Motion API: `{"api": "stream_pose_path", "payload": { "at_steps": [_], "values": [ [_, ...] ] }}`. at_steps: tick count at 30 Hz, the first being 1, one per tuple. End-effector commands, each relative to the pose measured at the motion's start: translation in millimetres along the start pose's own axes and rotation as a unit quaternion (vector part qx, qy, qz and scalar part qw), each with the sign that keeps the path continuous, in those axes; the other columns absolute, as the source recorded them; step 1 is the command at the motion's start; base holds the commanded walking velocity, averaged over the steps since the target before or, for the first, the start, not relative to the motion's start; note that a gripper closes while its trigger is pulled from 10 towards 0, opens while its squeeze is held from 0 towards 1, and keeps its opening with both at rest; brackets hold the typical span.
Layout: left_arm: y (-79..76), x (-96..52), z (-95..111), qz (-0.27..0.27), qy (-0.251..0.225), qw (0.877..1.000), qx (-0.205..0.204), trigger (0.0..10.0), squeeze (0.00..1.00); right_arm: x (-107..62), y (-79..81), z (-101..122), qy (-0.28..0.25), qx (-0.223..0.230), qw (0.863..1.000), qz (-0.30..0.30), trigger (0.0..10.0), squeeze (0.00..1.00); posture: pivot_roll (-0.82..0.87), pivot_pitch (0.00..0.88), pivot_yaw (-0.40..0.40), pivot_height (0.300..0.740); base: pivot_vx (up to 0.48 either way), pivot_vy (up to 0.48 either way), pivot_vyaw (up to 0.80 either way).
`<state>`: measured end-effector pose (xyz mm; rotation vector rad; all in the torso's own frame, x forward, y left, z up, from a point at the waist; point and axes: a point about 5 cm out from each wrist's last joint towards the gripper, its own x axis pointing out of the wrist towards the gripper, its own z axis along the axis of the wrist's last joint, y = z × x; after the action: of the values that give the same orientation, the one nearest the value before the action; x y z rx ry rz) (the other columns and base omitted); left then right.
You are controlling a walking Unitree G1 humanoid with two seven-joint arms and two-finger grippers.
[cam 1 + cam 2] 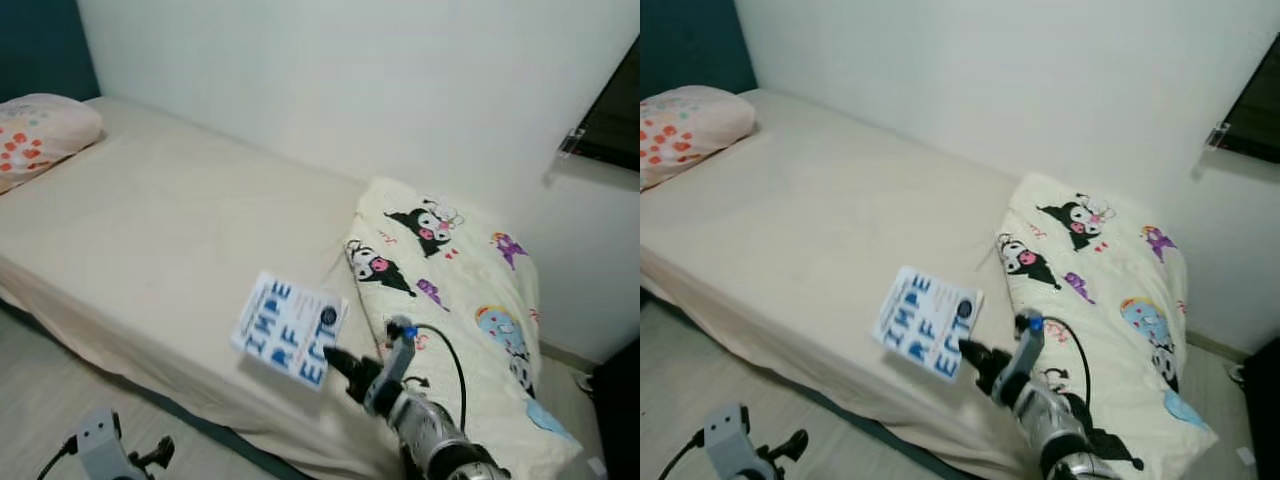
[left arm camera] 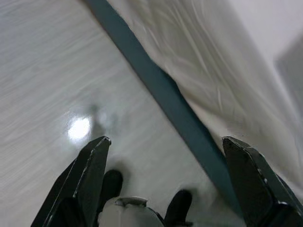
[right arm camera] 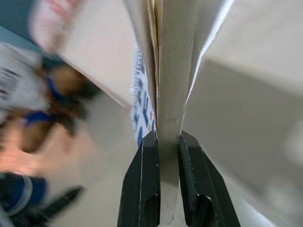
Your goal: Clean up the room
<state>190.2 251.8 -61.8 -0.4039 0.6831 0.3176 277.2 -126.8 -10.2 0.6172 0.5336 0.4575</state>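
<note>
In the left eye view, the right gripper (image 1: pixel 335 358) holds a white book (image 1: pixel 291 329) with blue letters by its lower right corner. The book is lifted a little above the bed (image 1: pixel 160 230), near the front edge of the mattress, and its long side runs from the fingers up and away to the robot's left. Just beside it on the right lies a folded blanket (image 1: pixel 455 290) with cartoon figures. A pillow (image 1: pixel 40 135) is far away at the head of the bed. The left gripper (image 1: pixel 150 455) hangs low over the floor (image 1: pixel 40 400) and is idle.

In the right eye view the scene is the same: the book stays out in front of the right arm, so this arm does the work.

In the left wrist view, the two black fingers (image 2: pixel 87 175) are spread wide with nothing between them, above the pale floor and the dark bed frame (image 2: pixel 165 94).

In the right wrist view, the fingers (image 3: pixel 144 184) are closed on the edge of the book, which goes straight out from them. I think the book must go somewhere proper, and the blanket is the nearest obstacle.
</note>
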Motion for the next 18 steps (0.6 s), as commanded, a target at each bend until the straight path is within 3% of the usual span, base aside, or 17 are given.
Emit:
{"api": "stream_pose_path", "payload": {
  "at_steps": [1,4,8,18],
  "values": [
    [7.3,-5.8,-16.3,0.013,0.03,0.999,0.009,10.0,0.0,-5.4,-7.3,-3.9,0.008,-0.014,1.0,-0.025,10.0,0.0,0.15,0.0,-0.137,0.726,0.0,0.0,0.0],
    [11.3,-11.2,-30.7,0.02,0.056,0.998,0.026,10.0,0.0,-16.3,-18.9,-20.3,0.038,-0.015,0.997,-0.068,10.0,0.0,0.15,0.0,-0.14,0.726,0.0,0.0,0.0],
    [17.6,-20.4,-52.1,0.033,0.097,0.994,0.046,10.0,0.0,-32.0,-30.1,-42.8,0.076,-0.021,0.992,-0.1,10.0,0.0,0.15,0.0,-0.145,0.726,0.0,0.0,0.72],
    [17.1,-22.4,-57.7,0.033,0.107,0.992,0.062,10.0,0.0,-45.0,-37.1,-63.2,0.114,-0.017,0.985,-0.129,10.0,0.0,0.16,0.0,-0.147,0.726,0.0,0.0,0.76]
  ]
}}
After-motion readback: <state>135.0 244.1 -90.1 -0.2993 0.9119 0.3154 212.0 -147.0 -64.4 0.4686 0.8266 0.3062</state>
